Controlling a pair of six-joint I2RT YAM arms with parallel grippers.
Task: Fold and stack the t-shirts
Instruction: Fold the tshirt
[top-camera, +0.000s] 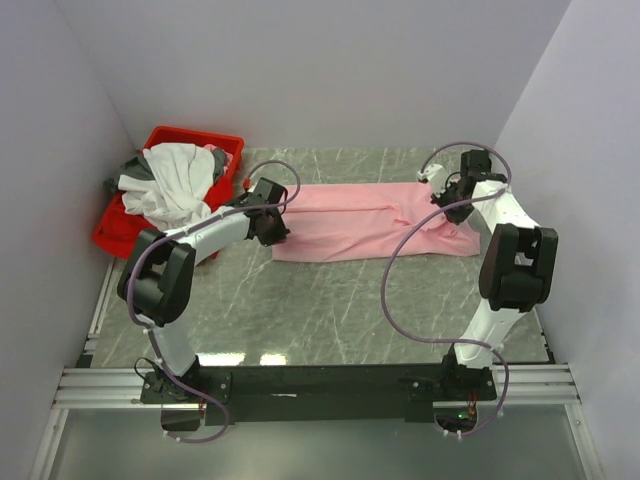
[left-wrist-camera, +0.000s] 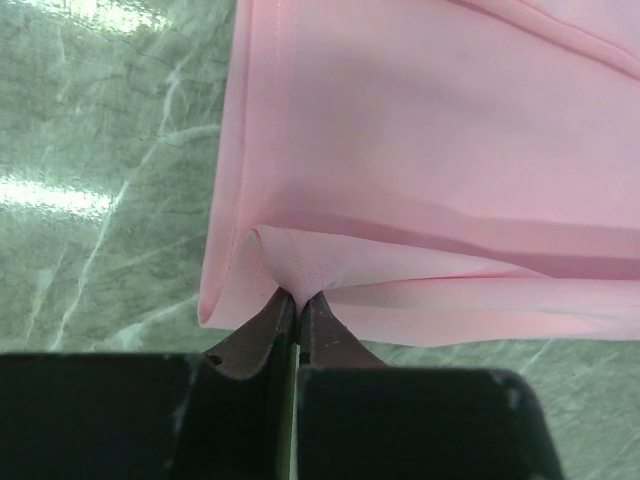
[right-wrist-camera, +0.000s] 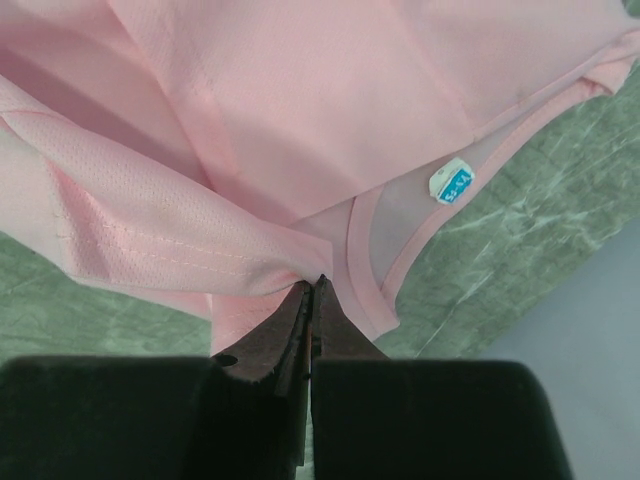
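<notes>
A light pink t-shirt (top-camera: 370, 220) lies folded lengthwise into a long band across the back of the marble table. My left gripper (top-camera: 270, 222) is shut on its left hem end; the left wrist view shows the pink cloth (left-wrist-camera: 440, 150) pinched between my fingertips (left-wrist-camera: 297, 297). My right gripper (top-camera: 452, 190) is shut on the collar end; the right wrist view shows the neckline and a blue-and-white label (right-wrist-camera: 452, 183) just beyond my fingertips (right-wrist-camera: 313, 285). White (top-camera: 175, 180) and dark grey (top-camera: 128, 172) t-shirts are piled in the red bin.
The red plastic bin (top-camera: 200, 142) stands at the back left, against the left wall. White walls close in the table on the left, back and right. The marble tabletop (top-camera: 340, 300) lies between the shirt and the arm bases.
</notes>
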